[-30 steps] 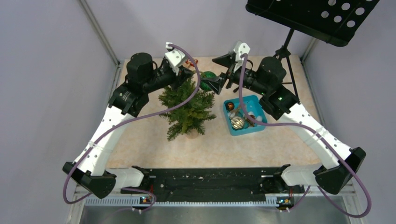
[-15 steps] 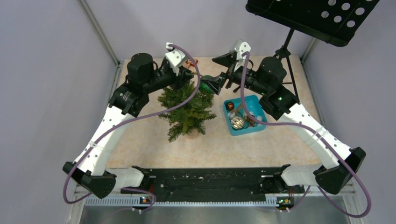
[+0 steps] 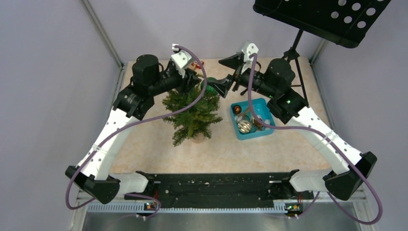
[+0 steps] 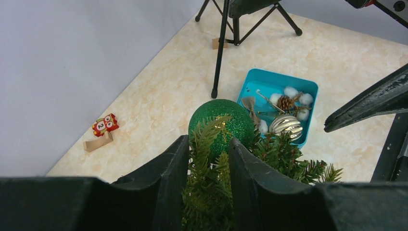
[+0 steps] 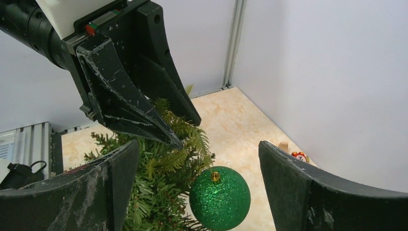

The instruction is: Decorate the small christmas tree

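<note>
Standing on the beige marbled counter (image 3: 144,144), the small dark-green artificial christmas tree (image 3: 195,122) looked light and tippy, its needle branches springy, so a hold on the stiff top stem seemed wisest. The left fingers (image 4: 163,178) stood apart around its tip needles; the right fingers (image 5: 298,187) gaped wide about the hanging green glitter ball (image 5: 219,198), touching nothing.

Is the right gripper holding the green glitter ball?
No, the green glitter ball hangs on the small christmas tree, untouched between the fingers of the open right gripper.
</note>
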Controlling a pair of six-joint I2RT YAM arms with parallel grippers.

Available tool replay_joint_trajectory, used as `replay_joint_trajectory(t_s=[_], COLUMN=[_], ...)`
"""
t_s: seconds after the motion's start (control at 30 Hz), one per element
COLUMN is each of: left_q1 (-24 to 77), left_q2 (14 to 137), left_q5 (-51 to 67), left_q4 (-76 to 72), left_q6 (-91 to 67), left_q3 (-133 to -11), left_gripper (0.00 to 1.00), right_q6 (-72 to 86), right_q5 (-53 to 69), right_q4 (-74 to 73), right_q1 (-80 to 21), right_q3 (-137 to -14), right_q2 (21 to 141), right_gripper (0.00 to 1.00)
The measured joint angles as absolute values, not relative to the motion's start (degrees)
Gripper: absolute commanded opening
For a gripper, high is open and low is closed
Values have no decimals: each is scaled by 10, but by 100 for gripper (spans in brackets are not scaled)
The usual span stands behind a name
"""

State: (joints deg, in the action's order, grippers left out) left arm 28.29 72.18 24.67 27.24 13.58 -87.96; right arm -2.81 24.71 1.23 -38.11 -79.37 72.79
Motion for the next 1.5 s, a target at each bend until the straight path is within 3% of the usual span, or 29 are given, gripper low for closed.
replay_joint_trajectory(t_s=[0.17, 0.67, 0.8, 1.07, 1.5], left_q1=[283, 283, 283, 283, 284], left_q2=[725, 725, 726, 726, 743], left_q5=[249, 262, 260, 259, 241], left_q4=[272, 284, 303, 326, 345], left_q6=[136, 136, 135, 136, 138], left_q3=[-880, -882, -893, -904, -945], left_gripper=[45, 70, 77, 79, 85], right_q6=[-28, -28, -12, 57, 108], right_q5=[247, 244, 192, 10, -89], right_q4=[12, 12, 2, -35, -54], right_q1=[-381, -381, -381, -347, -315], right_q3=[-794, -794, -795, -787, -746], right_q2=[728, 728, 728, 726, 722], right_gripper=[92, 92, 90, 88, 85])
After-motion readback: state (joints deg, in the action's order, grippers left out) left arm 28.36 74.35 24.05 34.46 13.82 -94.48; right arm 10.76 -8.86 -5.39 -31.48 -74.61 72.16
